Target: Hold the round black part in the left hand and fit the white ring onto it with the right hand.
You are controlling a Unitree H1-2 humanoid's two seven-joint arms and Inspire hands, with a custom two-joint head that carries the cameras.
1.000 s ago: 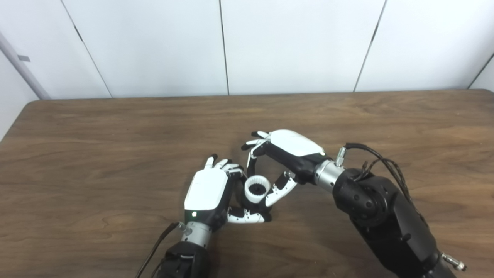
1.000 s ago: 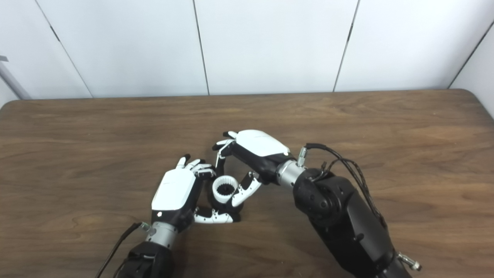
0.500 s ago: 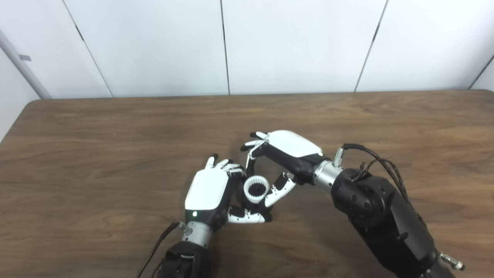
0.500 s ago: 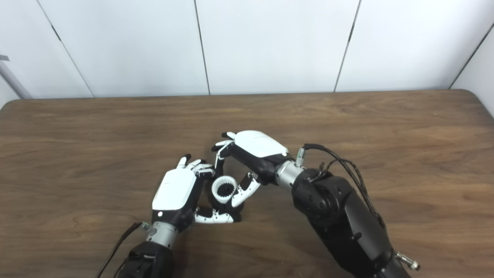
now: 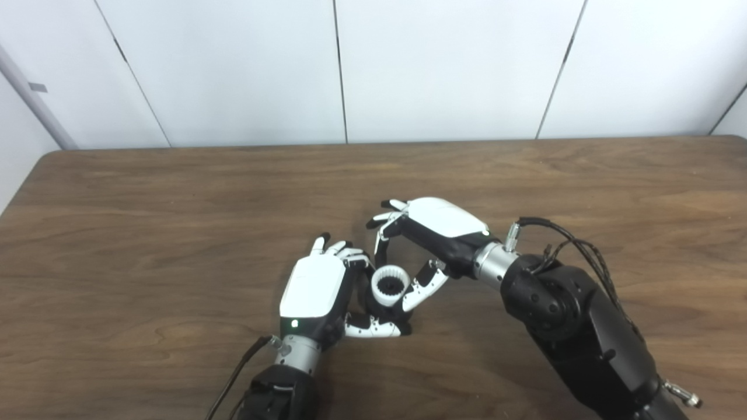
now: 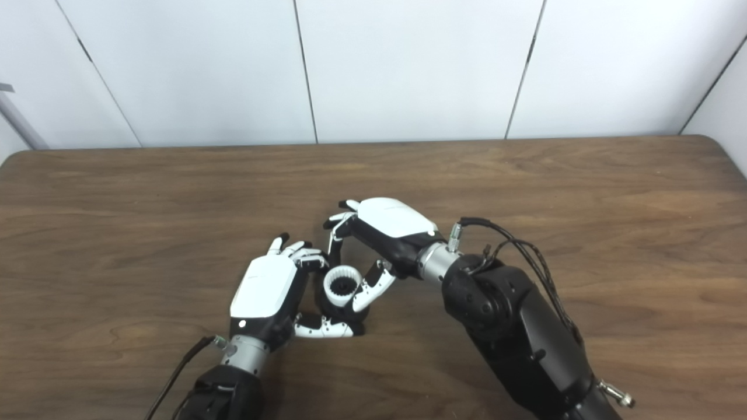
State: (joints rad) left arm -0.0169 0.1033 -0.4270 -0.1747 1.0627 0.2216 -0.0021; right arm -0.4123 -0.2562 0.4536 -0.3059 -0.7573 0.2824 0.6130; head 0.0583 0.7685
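Above the desk point(image 5: 175, 192), the left hand point(image 5: 315, 289) clasps the round black part point(image 5: 390, 312) while the right hand point(image 5: 435, 233) pinches the white ring point(image 5: 389, 285) atop it, with pressing squarely down apparently next.

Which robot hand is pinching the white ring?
The right robot hand pinches the white ring. The left robot hand holds the black part beneath it.

We note a dark wood-grain table point(image 5: 146, 221) with rounded far corners. Behind it stands a white panelled wall point(image 5: 443, 64), seams dark. A grey pipe point(image 5: 32, 96) leans at far left.
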